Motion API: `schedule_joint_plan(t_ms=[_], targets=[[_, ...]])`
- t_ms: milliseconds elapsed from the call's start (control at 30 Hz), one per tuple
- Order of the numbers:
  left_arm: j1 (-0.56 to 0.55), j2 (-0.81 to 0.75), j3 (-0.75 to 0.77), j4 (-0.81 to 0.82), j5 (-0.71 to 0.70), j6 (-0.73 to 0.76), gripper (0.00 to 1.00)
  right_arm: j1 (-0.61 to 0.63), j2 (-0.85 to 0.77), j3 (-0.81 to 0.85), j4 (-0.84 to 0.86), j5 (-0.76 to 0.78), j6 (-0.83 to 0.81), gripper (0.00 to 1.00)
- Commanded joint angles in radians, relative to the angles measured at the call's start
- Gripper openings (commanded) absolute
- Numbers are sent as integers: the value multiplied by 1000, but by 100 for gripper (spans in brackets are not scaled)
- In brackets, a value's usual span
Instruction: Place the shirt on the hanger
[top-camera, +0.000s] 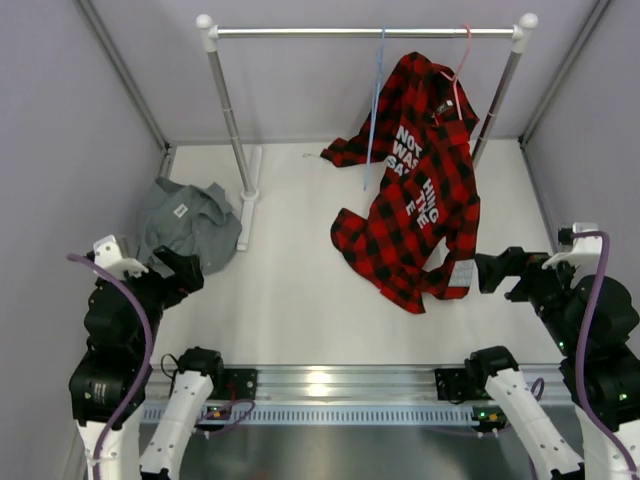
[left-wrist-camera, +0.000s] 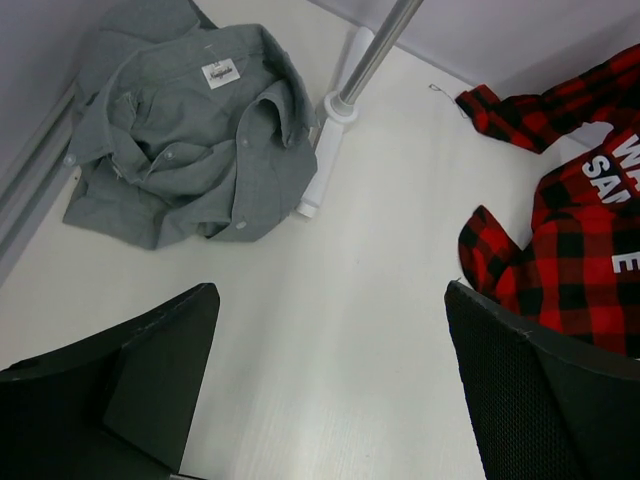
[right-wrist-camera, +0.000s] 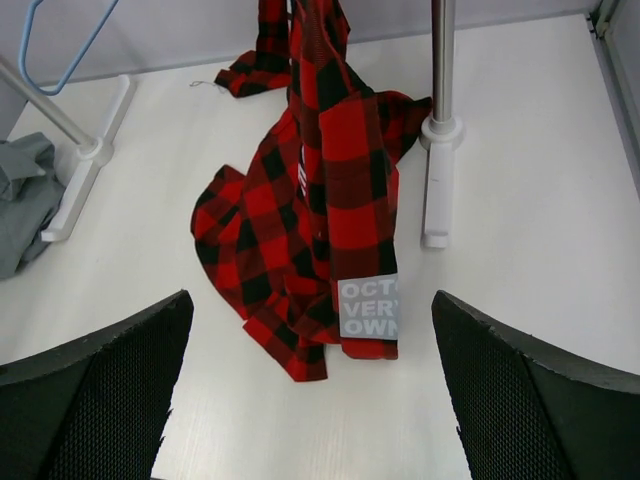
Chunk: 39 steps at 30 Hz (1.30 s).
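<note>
Grey shirt (left-wrist-camera: 180, 150) first: where does it lie?

— Crumpled in a heap on the worktop (top-camera: 300, 290), at the left, with the white neck label facing up. One edge lies against the foot of the rack's left post (top-camera: 230, 120). Nothing holds it.

— And the hanger?

— The light-blue wire hanger (top-camera: 376, 100) hangs bare from the rail (top-camera: 300, 32), well apart from the shirt. Just beside it a red-and-black plaid shirt (top-camera: 420, 190) hangs on a pink hanger (top-camera: 462, 60), with its lower part trailing onto the worktop.

— State of each gripper?

— The left gripper (left-wrist-camera: 330, 290) has its fingers spread wide and holds nothing. It is near the shirt's near edge but apart from it. The right gripper (right-wrist-camera: 310, 300) is likewise spread and empty. It faces the plaid shirt's hem without touching.

— Progress against the task?

— In my judgement, none recorded. No grasp has been taken on either item. Everything remains outstanding: lift the shirt, find the collar, bring shirt and hanger together, and seat both shoulders on the wire. The heap hides the shoulder seams, so I expect it will need spreading out.
</note>
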Motion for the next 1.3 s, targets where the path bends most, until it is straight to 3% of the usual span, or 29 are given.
schedule_joint_plan(t_ms=[0,167,300,400,467,500,567,633,733,1000,1033,1067,1167,1267], targets=[[-3,74,0,-2,-51,-80,98,13,10,30,14,-27,9,99],[-3,244,-29,14,-172,-231,98,15,-6,23,44,-59,23,99],[-2,399,-39,55,-408,-361,98,15,-8,21,57,-126,24,99],[43,549,-13,141,-494,-379,98,15,-22,1,84,-186,33,99],[92,688,23,190,-473,-361,98,15,-34,-28,116,-232,45,100],[174,733,49,213,-437,-350,98,13,-39,-35,125,-266,50,100],[251,827,81,248,-228,-330,98,15,-43,-52,136,-289,56,99],[314,968,139,253,-142,-310,98,15,-48,-60,136,-298,55,99],[337,1114,197,238,-142,-277,98,13,-63,-88,149,-298,53,99],[354,1198,167,248,-208,-276,96,15,-69,-160,225,-323,55,99],[354,1224,173,247,-203,-267,93,13,-65,-169,230,-330,59,99],[354,1232,187,247,-198,-267,83,15,-60,-172,234,-341,62,99],[353,1252,202,264,-180,-249,67,15,-60,-183,242,-343,66,99],[353,1283,205,270,-120,-223,66,13,-63,-194,257,-344,79,99]])
